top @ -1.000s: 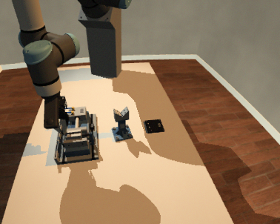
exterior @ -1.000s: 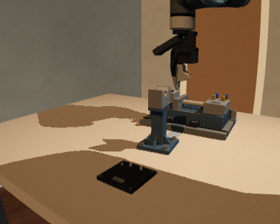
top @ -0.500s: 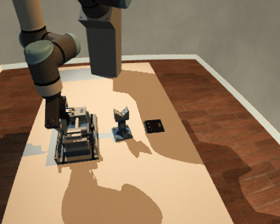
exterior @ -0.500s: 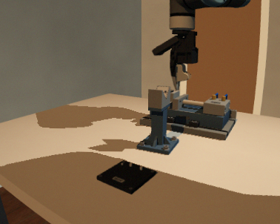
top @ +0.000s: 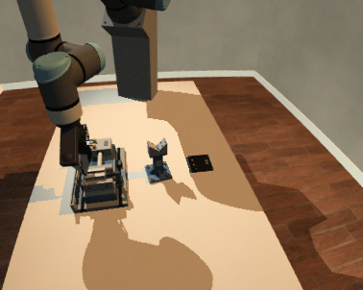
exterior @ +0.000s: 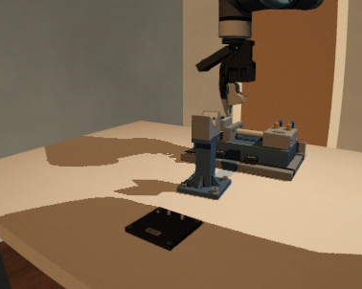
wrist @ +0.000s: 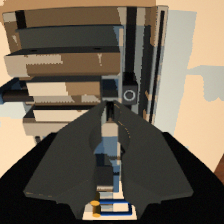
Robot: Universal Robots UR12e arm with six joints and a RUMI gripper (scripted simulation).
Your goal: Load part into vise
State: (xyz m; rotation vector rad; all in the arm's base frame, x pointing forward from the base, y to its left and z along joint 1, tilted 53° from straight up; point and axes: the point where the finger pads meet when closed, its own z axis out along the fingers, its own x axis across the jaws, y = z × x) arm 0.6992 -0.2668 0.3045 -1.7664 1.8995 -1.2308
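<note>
From my feed, the blue-and-grey metal vise [top: 101,192] [exterior: 261,155] stands in the way directly below the hand, while between it and the grey-topped blue V-block stand [top: 157,165] [exterior: 205,158] I see a narrow passage.

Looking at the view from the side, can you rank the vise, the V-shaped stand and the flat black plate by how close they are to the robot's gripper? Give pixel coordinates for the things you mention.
1. Vise [top: 108,196] [exterior: 263,168] [wrist: 65,65]: right under the gripper [top: 86,168] [exterior: 228,115] [wrist: 110,102].
2. V-shaped stand [top: 157,168] [exterior: 205,160]: beside the vise.
3. Black plate [top: 200,163] [exterior: 164,229]: beyond the stand, farthest out.
</note>
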